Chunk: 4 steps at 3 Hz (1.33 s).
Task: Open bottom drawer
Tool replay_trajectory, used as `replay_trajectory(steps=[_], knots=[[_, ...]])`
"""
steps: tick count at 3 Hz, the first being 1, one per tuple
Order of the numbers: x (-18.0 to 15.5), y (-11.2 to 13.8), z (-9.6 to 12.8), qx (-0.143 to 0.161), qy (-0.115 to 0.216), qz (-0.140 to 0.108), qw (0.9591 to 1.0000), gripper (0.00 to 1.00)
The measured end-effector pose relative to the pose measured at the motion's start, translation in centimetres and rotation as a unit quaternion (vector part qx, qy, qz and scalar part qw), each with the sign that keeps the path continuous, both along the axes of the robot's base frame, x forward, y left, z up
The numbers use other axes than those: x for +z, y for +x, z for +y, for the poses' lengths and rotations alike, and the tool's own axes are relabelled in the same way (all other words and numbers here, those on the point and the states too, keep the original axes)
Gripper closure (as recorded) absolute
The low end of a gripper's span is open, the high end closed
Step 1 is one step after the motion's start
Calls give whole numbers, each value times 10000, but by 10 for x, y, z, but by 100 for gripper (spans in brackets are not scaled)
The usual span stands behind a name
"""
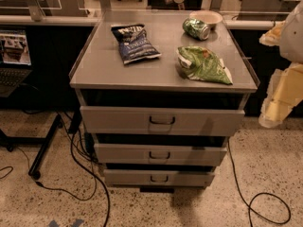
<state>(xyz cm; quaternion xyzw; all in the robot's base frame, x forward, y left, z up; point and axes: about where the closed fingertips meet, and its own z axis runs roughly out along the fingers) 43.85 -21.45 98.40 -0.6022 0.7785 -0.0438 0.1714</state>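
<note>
Grey metal cabinet [161,122], three drawers. Bottom drawer [128,178] sits lowest, just above the floor. Gripper [273,113] hangs at the right edge, well apart from that drawer; it is open. Tabletop [104,65] carries a blue bag [135,43], green bag [203,64], can [196,28] and bowl [206,17].

Legible text: none.
Blue chip bag [135,44], left part of the bench [94,70] top: pale lettering on its upper end, possibly a brand name, too blurred to read.
Green bag [203,64], right part of the bench top: no readable print.
Green can [196,28], rear right of the bench top: markings illegible.
Laptop screen [14,46], left of the bench: contents unreadable.
Gripper [273,111], just off the bench's right front corner: no marking legible.
</note>
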Motion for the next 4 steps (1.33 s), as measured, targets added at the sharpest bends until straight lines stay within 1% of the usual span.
replay_trajectory(steps=[1, 2, 3, 4], knots=[[0, 0, 0, -1, 5, -9, 10000, 0], [-18, 6, 6, -66, 377, -90, 9992, 0], [-79, 14, 28, -303, 1308, 133, 9909, 0], [-146, 27, 60, -503, 2275, 369, 9718, 0]])
